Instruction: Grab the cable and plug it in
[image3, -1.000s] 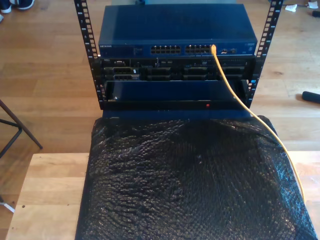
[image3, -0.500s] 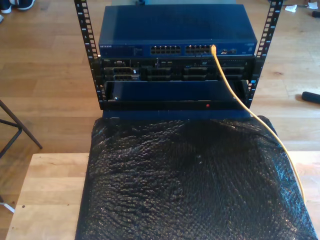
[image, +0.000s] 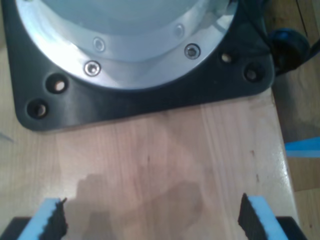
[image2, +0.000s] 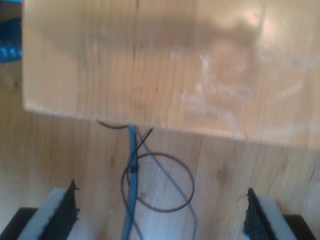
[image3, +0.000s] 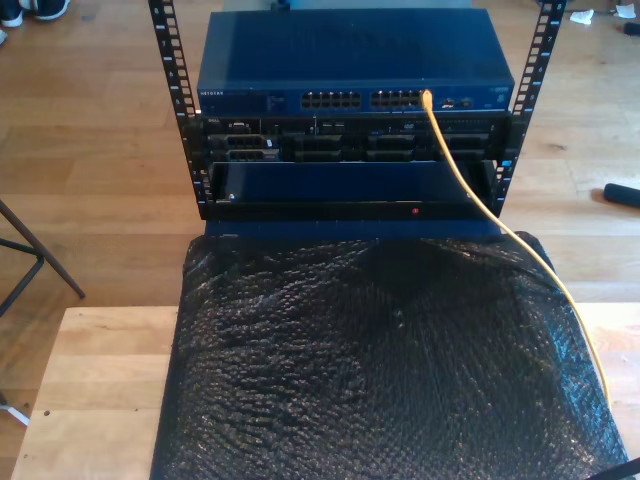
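Now, cable (image3: 470, 190): seen plugged into the network switch (image3: 355, 98), trailing across the exterior view's right.
End effectors: both spread wide, nothing gripped.

Server or network lab, rack (image3: 175, 90) with network switch (image3: 355, 70), wooden workbench (image3: 100, 390), wood floor (image3: 90, 150)

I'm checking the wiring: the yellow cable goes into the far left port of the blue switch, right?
Not quite. In the exterior view the yellow cable goes into a port near the right end of the blue switch, as that view shows it, then trails down over the black bubble wrap.
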